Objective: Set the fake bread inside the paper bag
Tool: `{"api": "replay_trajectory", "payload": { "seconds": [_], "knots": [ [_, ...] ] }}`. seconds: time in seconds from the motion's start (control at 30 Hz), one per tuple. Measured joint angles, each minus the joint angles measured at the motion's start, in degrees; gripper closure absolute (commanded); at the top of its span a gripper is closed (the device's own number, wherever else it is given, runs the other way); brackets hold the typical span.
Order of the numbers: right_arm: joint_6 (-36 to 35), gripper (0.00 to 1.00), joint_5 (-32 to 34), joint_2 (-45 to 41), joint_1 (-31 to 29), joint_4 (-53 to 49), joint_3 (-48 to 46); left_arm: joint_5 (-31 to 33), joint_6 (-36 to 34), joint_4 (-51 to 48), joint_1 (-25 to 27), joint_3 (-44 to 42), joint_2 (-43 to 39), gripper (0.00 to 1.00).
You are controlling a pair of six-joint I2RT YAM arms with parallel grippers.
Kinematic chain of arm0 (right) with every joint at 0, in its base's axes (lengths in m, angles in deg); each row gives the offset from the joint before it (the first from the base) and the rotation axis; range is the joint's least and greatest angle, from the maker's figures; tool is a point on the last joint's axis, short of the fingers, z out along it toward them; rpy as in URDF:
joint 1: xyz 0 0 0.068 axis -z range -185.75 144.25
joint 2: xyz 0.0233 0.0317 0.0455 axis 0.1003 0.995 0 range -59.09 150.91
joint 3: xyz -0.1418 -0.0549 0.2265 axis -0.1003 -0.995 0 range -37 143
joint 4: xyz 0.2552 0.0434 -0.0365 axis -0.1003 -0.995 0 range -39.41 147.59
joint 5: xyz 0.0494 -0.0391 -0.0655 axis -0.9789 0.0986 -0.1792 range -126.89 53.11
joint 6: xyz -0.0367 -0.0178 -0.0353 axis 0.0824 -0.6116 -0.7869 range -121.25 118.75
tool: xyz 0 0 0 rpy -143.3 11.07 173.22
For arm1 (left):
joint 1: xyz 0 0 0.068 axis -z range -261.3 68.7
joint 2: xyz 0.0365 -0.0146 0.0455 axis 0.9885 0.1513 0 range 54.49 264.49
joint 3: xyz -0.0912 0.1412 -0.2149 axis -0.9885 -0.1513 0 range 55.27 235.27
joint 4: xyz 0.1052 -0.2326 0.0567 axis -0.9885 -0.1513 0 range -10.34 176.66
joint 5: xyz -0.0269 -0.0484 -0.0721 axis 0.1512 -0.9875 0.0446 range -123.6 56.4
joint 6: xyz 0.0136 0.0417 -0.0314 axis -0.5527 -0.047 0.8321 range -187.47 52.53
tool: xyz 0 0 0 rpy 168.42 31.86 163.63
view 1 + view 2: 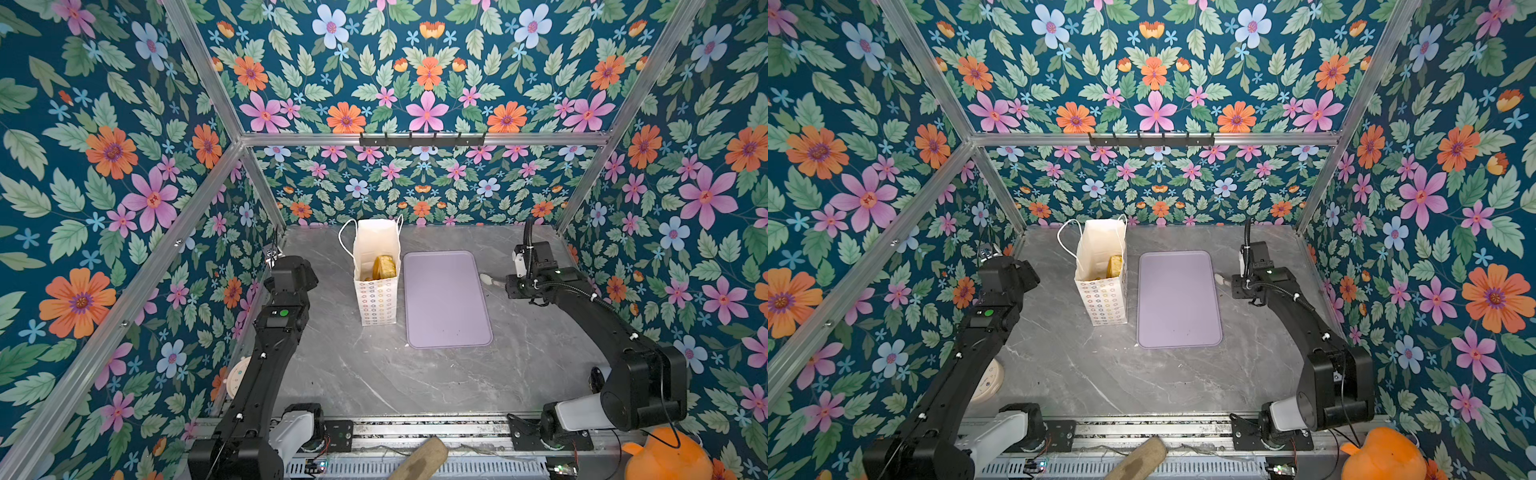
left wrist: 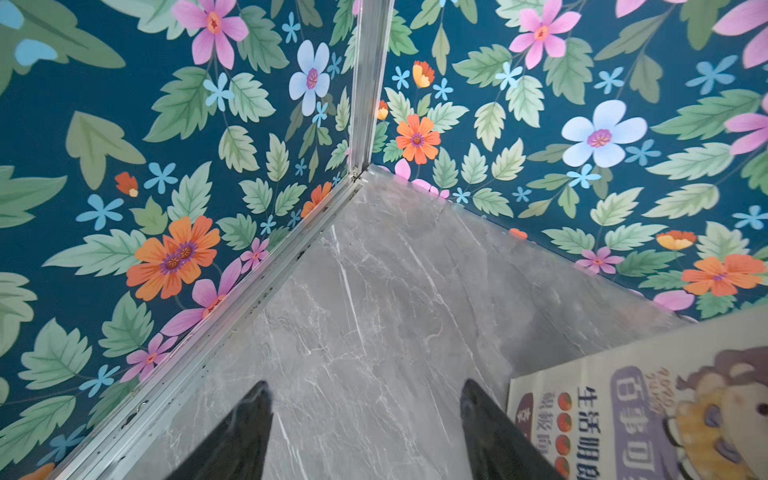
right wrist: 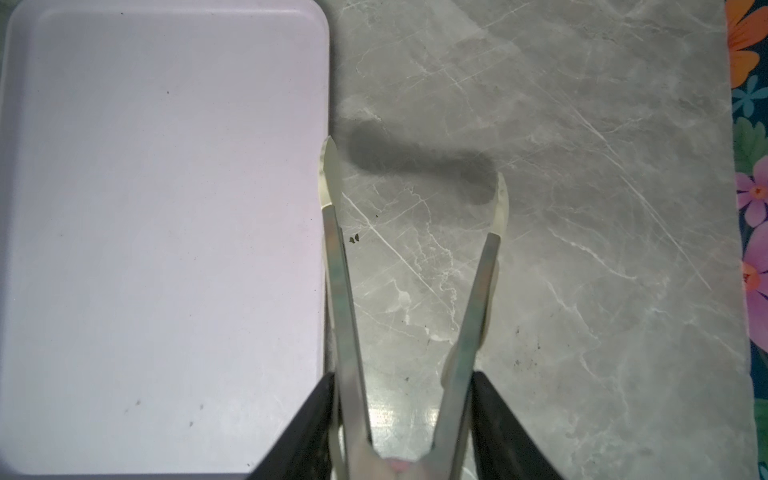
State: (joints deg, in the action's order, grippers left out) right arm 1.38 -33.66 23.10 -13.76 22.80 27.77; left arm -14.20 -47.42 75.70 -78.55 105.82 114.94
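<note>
Dark teal wallpaper of pink, orange and blue flowers (image 1: 428, 83) lines walls framed by silver aluminium rails (image 1: 299, 139) around a grey marble-veined tabletop (image 1: 374, 374).

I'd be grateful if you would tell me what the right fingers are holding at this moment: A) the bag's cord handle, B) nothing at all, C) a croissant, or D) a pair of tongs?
D: in the right wrist view the right fingers clamp a pair of metal tongs, whose empty tips stand apart beside the tray.
</note>
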Motion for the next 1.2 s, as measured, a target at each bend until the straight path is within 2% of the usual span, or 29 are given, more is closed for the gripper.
{"api": "replay_trajectory", "payload": {
  "seconds": [0.3, 0.57, 1.03, 1.2],
  "knots": [
    [-1.5, 0.5, 0.3, 4.2, 0.2, -1.4, 1.2, -3.1, 0.7, 2.0, -3.1, -1.7, 0.8, 0.26],
    [1.0, 0.49, -0.1, 9.2, 0.3, -5.8, 1.7, -7.5, 0.8, 2.5, -4.0, -1.8, 1.2, 0.25],
    [4.5, 0.49, -0.6, 18.5, 0.5, -7.3, 4.1, -9.7, 1.1, 2.3, -4.5, -3.3, -0.1, 0.25],
    [4.3, 0.46, 0.0, 19.7, 0.7, -7.3, 4.9, -10.3, 1.4, 2.3, -4.5, -3.7, -0.2, 0.25]
  ]
}}
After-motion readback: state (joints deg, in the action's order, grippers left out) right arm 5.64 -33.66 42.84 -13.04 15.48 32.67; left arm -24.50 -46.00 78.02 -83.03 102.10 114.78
